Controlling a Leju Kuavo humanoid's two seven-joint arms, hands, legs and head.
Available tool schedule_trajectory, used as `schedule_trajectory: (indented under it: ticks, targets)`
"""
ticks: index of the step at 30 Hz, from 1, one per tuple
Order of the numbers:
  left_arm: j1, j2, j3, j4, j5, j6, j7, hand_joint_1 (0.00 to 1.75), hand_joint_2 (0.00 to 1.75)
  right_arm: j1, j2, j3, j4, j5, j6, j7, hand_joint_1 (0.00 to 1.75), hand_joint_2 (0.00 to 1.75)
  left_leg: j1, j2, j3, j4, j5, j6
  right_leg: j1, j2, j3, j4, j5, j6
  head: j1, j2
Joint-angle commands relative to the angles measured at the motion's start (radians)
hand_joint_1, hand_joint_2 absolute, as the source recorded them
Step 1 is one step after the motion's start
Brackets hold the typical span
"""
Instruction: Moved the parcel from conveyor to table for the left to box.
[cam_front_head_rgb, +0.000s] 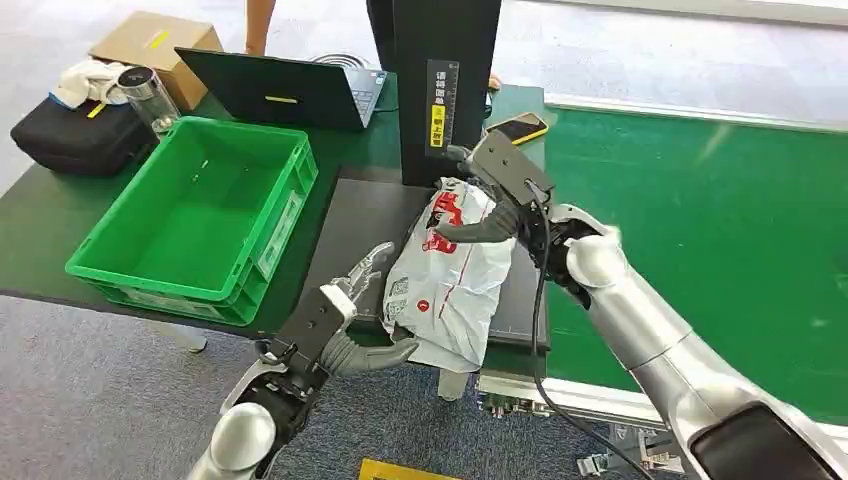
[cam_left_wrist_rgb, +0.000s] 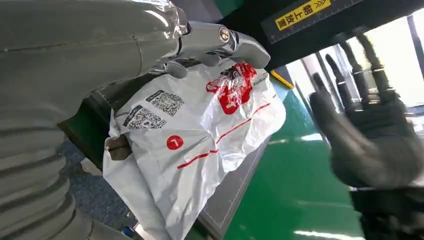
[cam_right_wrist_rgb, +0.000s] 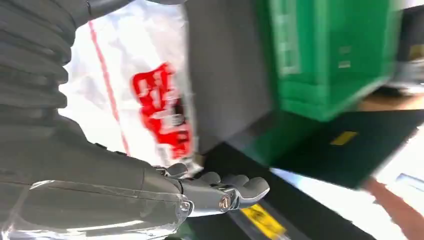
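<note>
The crumpled white plastic mailer parcel with red print (cam_front_head_rgb: 450, 270) lies lengthwise between the hands, left hand (cam_front_head_rgb: 365, 300) spread wide alongside, right hand (cam_front_head_rgb: 495, 215) raised clear of it, no grasp.

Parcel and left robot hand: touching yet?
Cannot be told. The head view shows the left robot hand with its thumb in front of the parcel's near edge.

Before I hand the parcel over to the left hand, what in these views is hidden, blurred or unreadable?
- Head view: contact between the left hand and the parcel cannot be told.
- Head view: the right hand is above the parcel and hides part of it.
- Left wrist view: the parcel's QR labels are too small to read.
- Right wrist view: the green crate is motion-blurred and cut by the edge.
</note>
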Motion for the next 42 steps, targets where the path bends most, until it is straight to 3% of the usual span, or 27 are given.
schedule_trajectory:
  ticks: [1, 6, 9, 15, 17, 20, 22, 25, 32, 42]
  targets:
    - [-0.031, 0.022, -0.015, 0.063, 0.000, 0.002, -0.006, 0.00, 1.75, 0.141, -0.063, -0.171, -0.418, -0.047, -0.035, -0.053, 0.00, 1.75, 0.001, -0.004, 0.001, -0.001, 0.001, -0.001, 0.001, -0.003, 0.002, -0.001, -0.001, -0.002, 0.000, 0.000]
    - [-0.009, 0.019, 0.006, 0.043, -0.009, 0.004, -0.007, 0.00, 1.75, 0.317, -0.046, -0.289, -0.600, -0.023, -0.090, -0.132, 0.00, 1.75, 0.001, -0.005, 0.003, -0.003, 0.001, -0.001, 0.001, -0.004, 0.005, -0.004, -0.001, -0.002, -0.001, 0.000]
    - [0.003, 0.021, 0.016, 0.037, -0.012, 0.008, -0.005, 0.00, 1.75, 0.499, -0.018, -0.379, -0.771, 0.013, -0.158, -0.212, 0.00, 1.75, 0.002, -0.006, 0.004, -0.004, 0.001, -0.001, 0.002, -0.006, 0.007, -0.005, -0.001, -0.002, 0.000, 0.000]
    - [0.029, 0.014, 0.046, 0.011, -0.036, 0.008, -0.008, 0.00, 1.75, 0.927, 0.151, -0.527, -1.119, 0.018, -0.210, -0.361, 0.00, 1.75, 0.003, -0.011, 0.007, -0.007, 0.000, -0.002, 0.003, -0.010, 0.011, -0.008, -0.003, -0.003, 0.000, 0.000]
    - [0.035, 0.013, 0.060, -0.001, -0.043, 0.003, -0.005, 0.00, 1.75, 1.051, 0.234, -0.596, -1.139, -0.177, -0.105, -0.327, 0.00, 1.75, 0.003, -0.012, 0.005, -0.005, -0.001, -0.002, 0.003, -0.012, 0.009, -0.005, -0.005, -0.004, -0.001, 0.000]
    - [0.044, 0.014, 0.067, -0.018, -0.045, 0.001, -0.002, 0.00, 1.75, 1.065, 0.279, -0.630, -0.993, -0.256, -0.071, -0.215, 0.00, 1.75, 0.003, -0.011, 0.004, -0.005, -0.002, -0.003, 0.003, -0.010, 0.008, -0.005, -0.005, -0.004, 0.000, 0.000]
    - [0.046, 0.007, 0.066, -0.030, -0.050, 0.001, 0.007, 0.00, 1.75, 1.070, 0.305, -0.649, -0.923, -0.236, -0.081, -0.211, 0.00, 1.75, 0.003, -0.007, 0.003, -0.005, -0.003, -0.003, 0.003, -0.007, 0.006, -0.004, -0.005, -0.004, 0.000, 0.000]
    - [0.060, -0.007, 0.076, -0.054, -0.060, 0.013, 0.035, 0.00, 1.75, 1.036, 0.339, -0.682, -0.805, -0.270, -0.092, -0.120, 0.00, 1.75, 0.003, -0.006, 0.005, -0.006, -0.002, -0.004, 0.003, -0.006, 0.007, -0.004, -0.004, -0.005, 0.000, 0.000]
    - [0.095, -0.021, 0.078, -0.099, -0.084, 0.018, 0.065, 0.00, 1.75, 0.949, 0.356, -0.775, -0.624, -0.307, -0.160, -0.049, 0.00, 1.75, 0.002, -0.003, 0.004, -0.004, -0.002, -0.003, 0.002, -0.002, 0.004, -0.003, -0.004, -0.004, 0.000, 0.000]
    - [0.150, -0.022, 0.087, -0.160, -0.101, 0.027, 0.094, 0.00, 1.75, 1.064, 0.342, -0.860, -0.729, -0.032, -0.197, 0.003, 0.00, 1.75, 0.002, -0.006, 0.005, -0.005, -0.003, -0.003, 0.002, -0.006, 0.007, -0.003, -0.006, -0.005, 0.000, 0.000]
